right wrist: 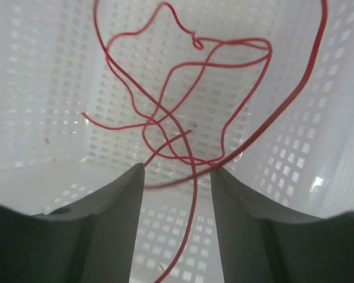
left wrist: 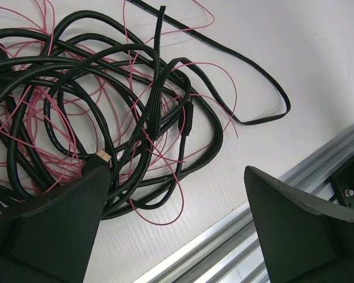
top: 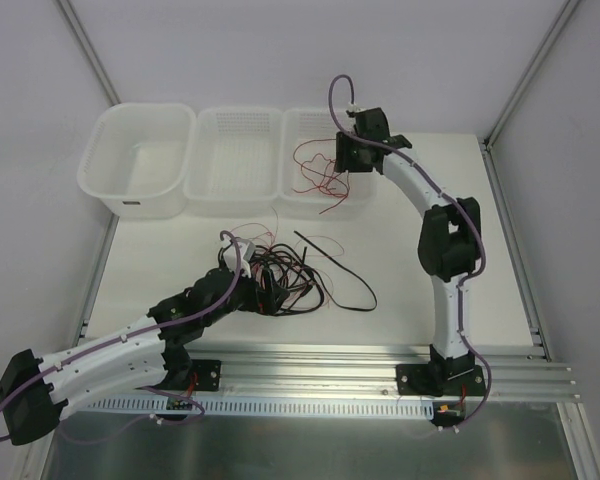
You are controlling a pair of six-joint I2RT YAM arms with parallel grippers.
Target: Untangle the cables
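Red wire [right wrist: 194,177] hangs loose between the right gripper's [right wrist: 177,171] parted fingers in the basket [top: 310,113]; better retreat straight up. In front of the basket, the left gripper [left wrist: 176,177] is spread above the cables [left wrist: 187,118].

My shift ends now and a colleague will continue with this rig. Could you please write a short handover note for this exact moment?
Left claw: wide open, holding nothing, above the tangle of black cables and thin pinkish-red wires on the table.
Right claw: open, over the right basket. A red wire passes between its fingers without being pinched.
Done: that one red wire is separated and lies mostly in the right basket. Part of it seems to hang over the front rim.
Left: the rest of the tangle. One black cable trails out of it toward the right arm's side.
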